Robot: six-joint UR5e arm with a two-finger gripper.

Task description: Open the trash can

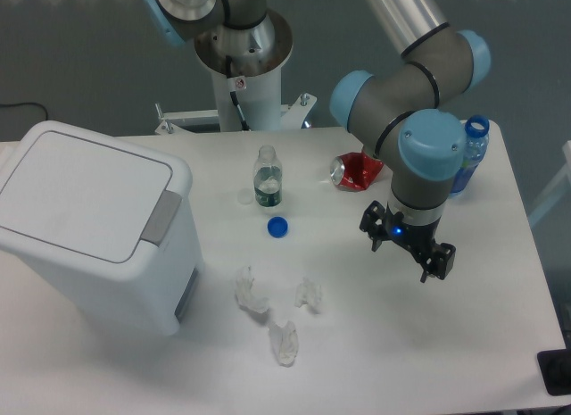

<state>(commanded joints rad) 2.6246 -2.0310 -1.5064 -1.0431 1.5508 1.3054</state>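
- While the lid is lying flat and closed, the task is showing no progress: the bin is sitting shut at the table's left edge.
- The grey tab is facing right, toward the table's middle, and nothing is touching it.
- Judging by the outline, the bin's long axis is running from back-left to front-right, with the hinge probably on the far left side.
- The gripper is hanging well apart from the bin, over the right half of the table, near a crushed can.
- Its jaws are standing apart and holding nothing.
- What is remaining: crossing to the bin and pressing the tab.
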